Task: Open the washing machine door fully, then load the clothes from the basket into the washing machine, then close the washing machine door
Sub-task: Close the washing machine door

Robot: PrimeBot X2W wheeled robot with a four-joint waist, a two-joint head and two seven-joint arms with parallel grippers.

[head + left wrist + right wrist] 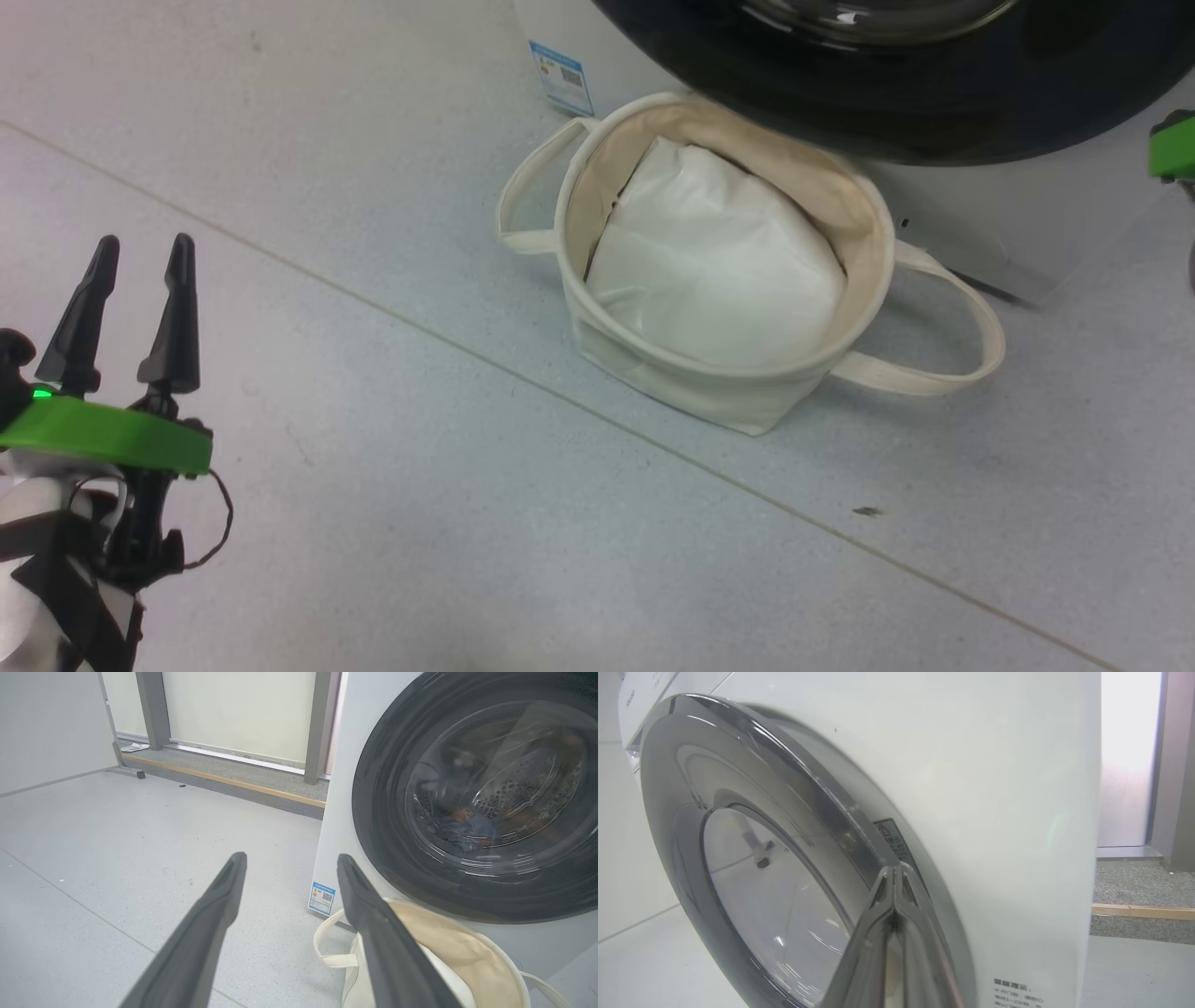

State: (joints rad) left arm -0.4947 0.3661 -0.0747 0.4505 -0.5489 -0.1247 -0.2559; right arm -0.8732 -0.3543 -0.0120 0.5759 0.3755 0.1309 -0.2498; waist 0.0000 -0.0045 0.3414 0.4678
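The washing machine [343, 788] stands with its black-rimmed door [378, 812] lying against the front. Through the glass, a dim bluish heap with an orange patch, apparently the clothes [460, 828], sits in the drum. The cream basket [672, 373] stands on the floor under the door [896, 93] and holds a plain white bundle [719, 271]. My left gripper [140, 250] hovers open and empty over the floor, well left of the basket; its wrist view shows the same gap [290, 857]. My right gripper [894, 870] is shut, its tips at the right edge of the door rim [668, 812].
Grey floor surrounds the basket, with a thin seam line running diagonally across it. A blue label sticker [322, 898] marks the machine's lower left corner. Behind the machine is a raised carpeted strip with a wooden edge [224, 780] and grey posts. My right arm's green band [1174, 149] shows at the right edge.
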